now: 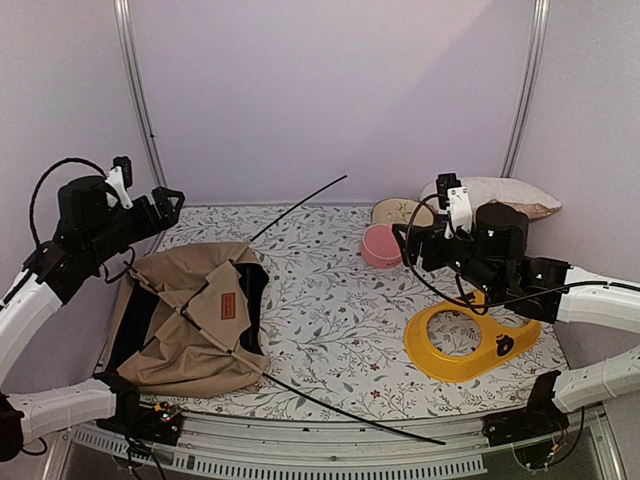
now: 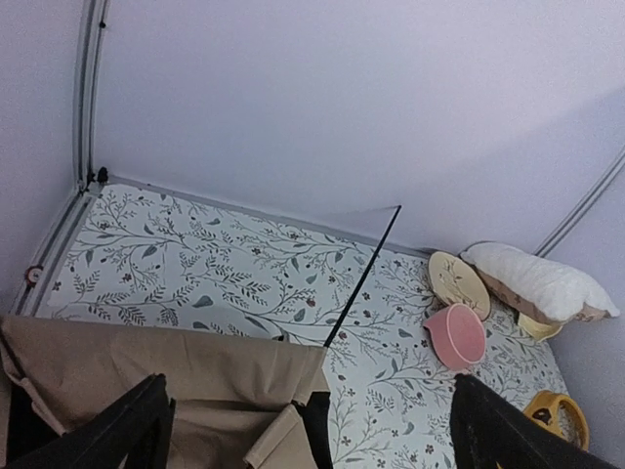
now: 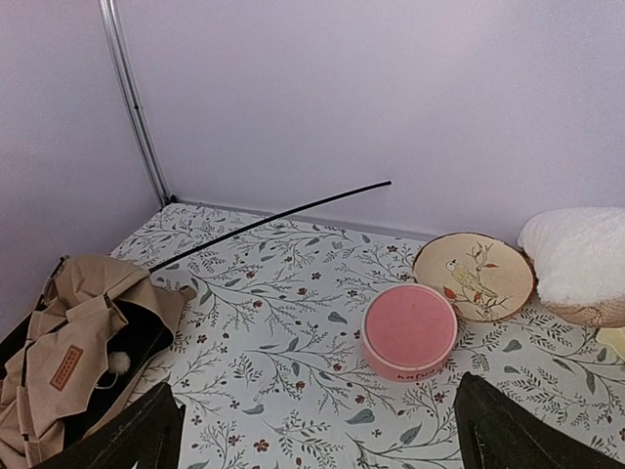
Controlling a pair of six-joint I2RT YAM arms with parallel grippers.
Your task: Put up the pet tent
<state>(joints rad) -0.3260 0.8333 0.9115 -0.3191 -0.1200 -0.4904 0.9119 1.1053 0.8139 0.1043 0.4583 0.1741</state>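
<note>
1. Left gripper point(image 2: 308, 405) — raised above the left edge of the table point(image 1: 330, 300), jaws spread wide, nothing between them, clear of the fabric below.
2. Pet tent point(image 1: 190, 330): collapsed in a crumpled tan heap at the front-left corner of the table, dark lining showing along its left side and at the opening.
3. Brown label patch point(image 1: 228, 306): facing up on a folded flap toward the right of the heap.
4. White pom-pom point(image 3: 119, 362): lying in the dark opening, seen from the right wrist only.
5. Back pole point(image 1: 300, 207): thin and black, coming out of the top right of the heap and slanting toward the back edge, tip lifted off the table.
6. Front pole point(image 1: 350, 410): running from the heap's lower right along the front edge.
7. Pink bowl point(image 1: 380, 245): right of centre, near the back edge.
8. Round bird plate point(image 1: 395, 211): just behind the bowl, at the back edge.
9. Right gripper point(image 3: 314, 391) — hovering just right of the bowl, jaws wide apart, empty.
10. Yellow ring-shaped piece point(image 1: 465, 345): flat near the front-right corner, partly under the right arm.
11. Pillow point(image 1: 500, 192): in the back-right corner.
</note>
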